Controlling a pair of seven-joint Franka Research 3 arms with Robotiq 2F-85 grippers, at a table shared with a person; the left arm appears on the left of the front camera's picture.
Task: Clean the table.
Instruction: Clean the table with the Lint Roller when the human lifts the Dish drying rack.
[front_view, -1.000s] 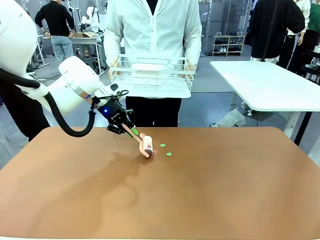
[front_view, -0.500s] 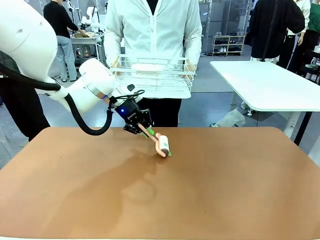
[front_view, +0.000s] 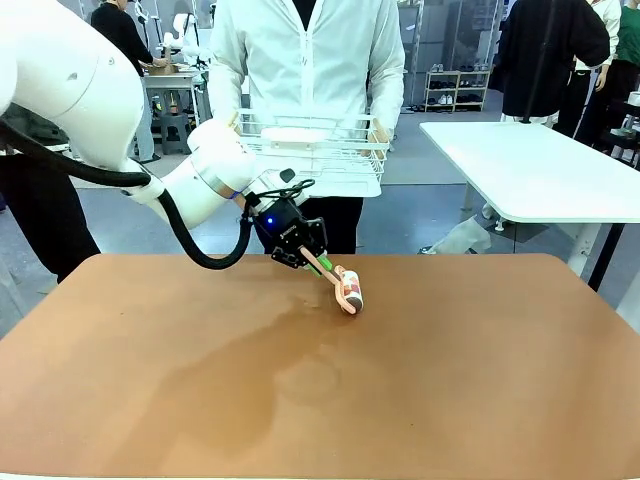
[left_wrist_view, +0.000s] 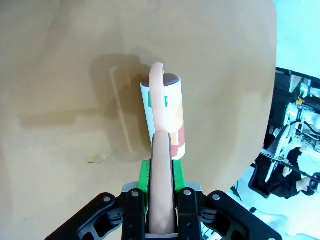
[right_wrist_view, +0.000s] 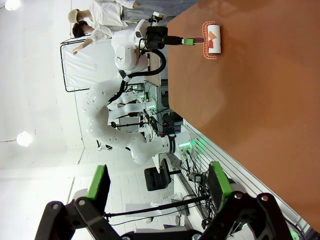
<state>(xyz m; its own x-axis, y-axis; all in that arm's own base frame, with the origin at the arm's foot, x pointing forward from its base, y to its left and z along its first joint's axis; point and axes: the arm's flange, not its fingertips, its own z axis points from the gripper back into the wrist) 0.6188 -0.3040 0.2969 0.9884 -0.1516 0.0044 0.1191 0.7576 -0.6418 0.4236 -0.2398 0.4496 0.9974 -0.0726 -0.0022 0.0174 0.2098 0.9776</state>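
Observation:
The reddish-brown table (front_view: 450, 380) spreads across the front view. My left gripper (front_view: 303, 254) is shut on the pink handle of a lint roller (front_view: 351, 291), whose white roll rests on the table near the far edge. In the left wrist view the left gripper (left_wrist_view: 161, 182) clamps the handle between green pads, and the lint roller (left_wrist_view: 167, 117) lies flat on the table (left_wrist_view: 60, 75) ahead. A small tan scrap (left_wrist_view: 98, 159) lies left of the roll. My right gripper (right_wrist_view: 159, 185) is open, off to the side, looking across the table (right_wrist_view: 260, 100) at the lint roller (right_wrist_view: 212, 40).
A person in a white jacket stands at the far side holding a white wire basket (front_view: 310, 150). A white-topped table (front_view: 540, 170) stands at the back right. More people stand farther back.
My left arm has swept the lint roller to the right over two green scraps; they no longer lie on the table.

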